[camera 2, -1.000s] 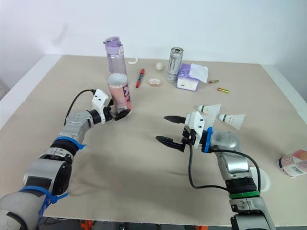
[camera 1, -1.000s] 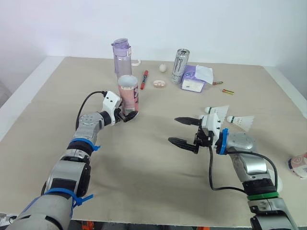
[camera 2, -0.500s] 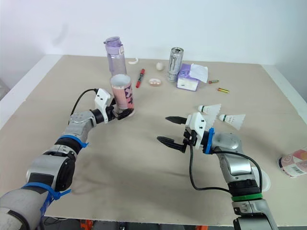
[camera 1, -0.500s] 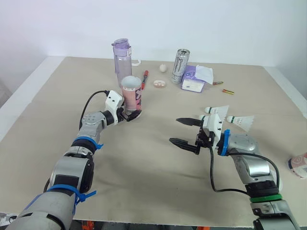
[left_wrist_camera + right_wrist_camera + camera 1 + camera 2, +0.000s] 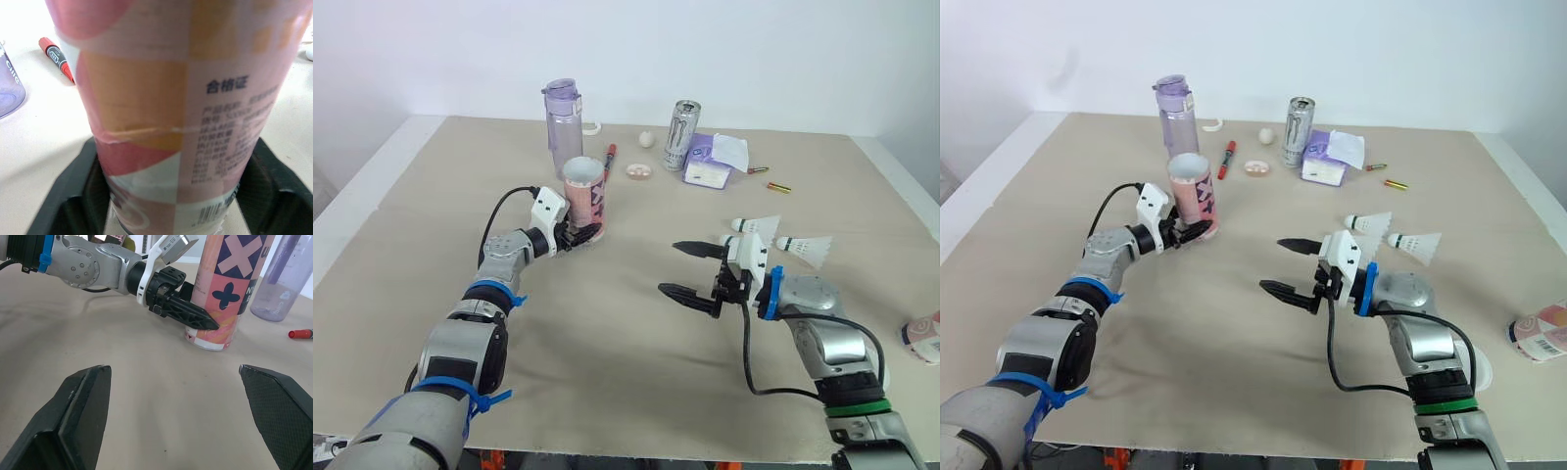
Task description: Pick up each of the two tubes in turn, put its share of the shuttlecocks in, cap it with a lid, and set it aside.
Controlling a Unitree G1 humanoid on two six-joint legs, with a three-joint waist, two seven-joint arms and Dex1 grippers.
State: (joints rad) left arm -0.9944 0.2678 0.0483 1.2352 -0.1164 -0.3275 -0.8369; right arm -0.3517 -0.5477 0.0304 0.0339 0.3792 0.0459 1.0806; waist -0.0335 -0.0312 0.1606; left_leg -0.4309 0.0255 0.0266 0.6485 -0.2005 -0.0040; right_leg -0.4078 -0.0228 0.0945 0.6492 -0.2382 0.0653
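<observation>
L arm stretched fwd, wrist level, its pincer (image 5: 579, 234) clamped on the base of an upright tube (image 5: 584, 192). R arm bent at elbow, forearm angled inward, pincer (image 5: 670, 267) spread wide, fingertips pointing toward L arm.

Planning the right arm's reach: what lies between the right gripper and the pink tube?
Bare table lies between the open right gripper and the pink tube, clearest in the right wrist view. The left gripper grips the tube's base.
</observation>
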